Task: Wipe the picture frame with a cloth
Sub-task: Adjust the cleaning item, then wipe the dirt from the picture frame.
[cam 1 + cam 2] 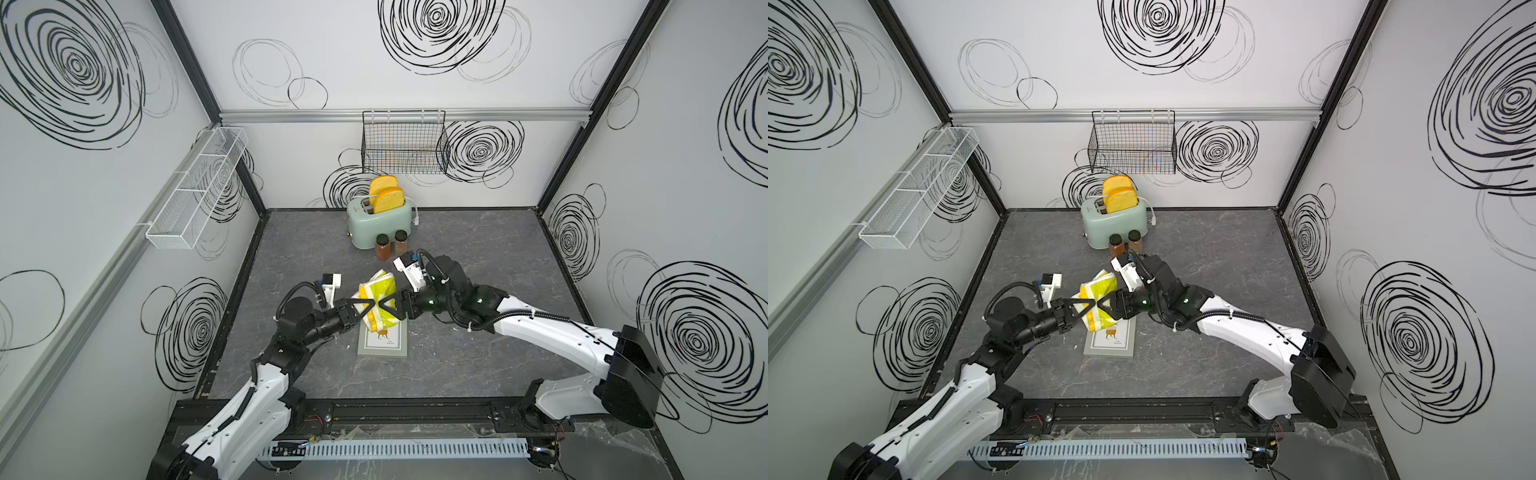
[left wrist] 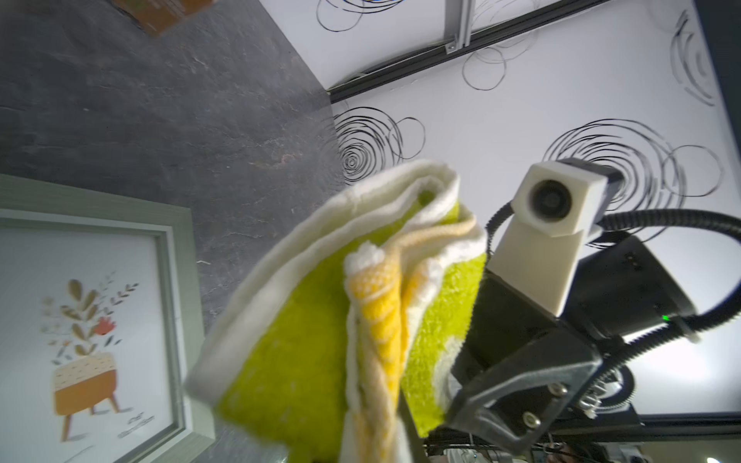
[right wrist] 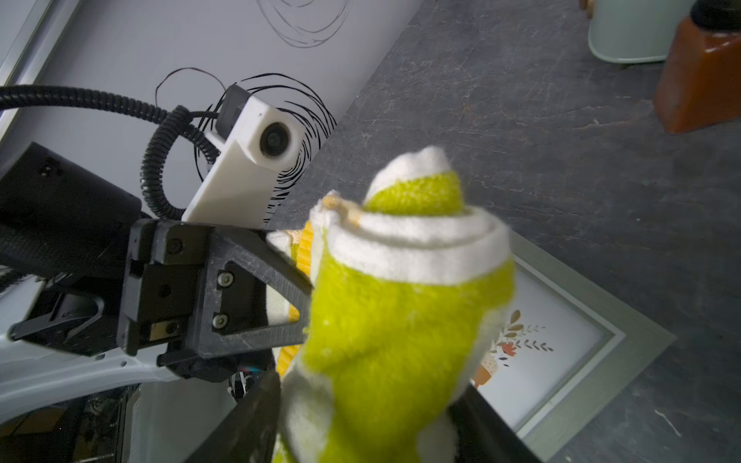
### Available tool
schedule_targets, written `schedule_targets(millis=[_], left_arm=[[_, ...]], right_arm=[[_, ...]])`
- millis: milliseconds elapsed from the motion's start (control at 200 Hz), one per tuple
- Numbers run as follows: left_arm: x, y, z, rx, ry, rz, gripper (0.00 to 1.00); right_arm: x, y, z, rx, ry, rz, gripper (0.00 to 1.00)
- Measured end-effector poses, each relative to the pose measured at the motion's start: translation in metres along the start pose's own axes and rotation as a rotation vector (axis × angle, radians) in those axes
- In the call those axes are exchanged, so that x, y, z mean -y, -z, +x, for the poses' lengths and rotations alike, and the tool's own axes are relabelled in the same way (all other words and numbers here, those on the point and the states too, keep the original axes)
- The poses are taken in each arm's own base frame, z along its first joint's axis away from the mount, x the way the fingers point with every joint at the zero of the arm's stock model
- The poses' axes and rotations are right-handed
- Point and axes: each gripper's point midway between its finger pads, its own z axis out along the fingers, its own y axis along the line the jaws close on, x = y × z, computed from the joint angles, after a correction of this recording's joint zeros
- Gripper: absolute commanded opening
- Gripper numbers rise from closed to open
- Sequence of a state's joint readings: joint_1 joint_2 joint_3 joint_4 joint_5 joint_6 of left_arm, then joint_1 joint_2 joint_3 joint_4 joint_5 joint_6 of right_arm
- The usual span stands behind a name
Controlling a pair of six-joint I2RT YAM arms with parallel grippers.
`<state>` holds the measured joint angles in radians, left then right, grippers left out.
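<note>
Picture frame [image 1: 384, 348] lies flat on desk [image 1: 478, 374], nearest you, glass up, ready for wiping. Over its far end, cloth [image 1: 380, 286] hangs bunched between both tools; likely a handover. Left tool [image 1: 369, 309] is clamped on cloth. Right tool [image 1: 390, 308]: right wrist view shows jaws straddling cloth, but you cannot tell if they press. Top views show cloth overlapping frame; left wrist view shows plant print [image 2: 84, 340] uncovered. Toaster [image 1: 380, 226] stands far back.
</note>
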<state>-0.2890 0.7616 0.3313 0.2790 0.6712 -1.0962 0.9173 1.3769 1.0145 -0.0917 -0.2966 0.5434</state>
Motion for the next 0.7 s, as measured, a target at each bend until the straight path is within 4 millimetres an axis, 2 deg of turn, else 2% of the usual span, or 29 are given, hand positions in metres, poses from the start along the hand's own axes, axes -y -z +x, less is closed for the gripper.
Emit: schedule_targets(millis=[80,170,275,370,510,585,700], left_arm=[[-0.005,0.008,-0.023,0.066,-0.063,-0.128,0.00],[-0.001,0.024,-0.054,0.165,-0.149,-0.268,0.00],[0.001,0.041,-0.077,0.236,-0.225,-0.400,0.00],[-0.009,0.047,-0.079,0.236,-0.248,-0.478,0.00],[-0.038,0.054,-0.071,0.200,-0.233,-0.613,0.00],[-0.053,0.059,-0.068,0.189,-0.237,-0.691,0.00],[-0.063,0.064,-0.065,0.172,-0.251,-0.764,0.00]], right_arm=[[0.017,0.006,-0.001,0.028,0.003,0.075,0.71],[0.042,0.011,0.001,0.043,-0.007,0.175,0.69],[0.073,0.004,0.014,0.008,-0.025,0.295,0.67],[0.098,-0.008,0.035,-0.052,-0.037,0.376,0.66],[0.127,-0.023,0.067,-0.153,-0.053,0.486,0.65],[0.138,-0.030,0.081,-0.203,-0.045,0.548,0.63],[0.148,-0.042,0.098,-0.261,-0.030,0.603,0.62]])
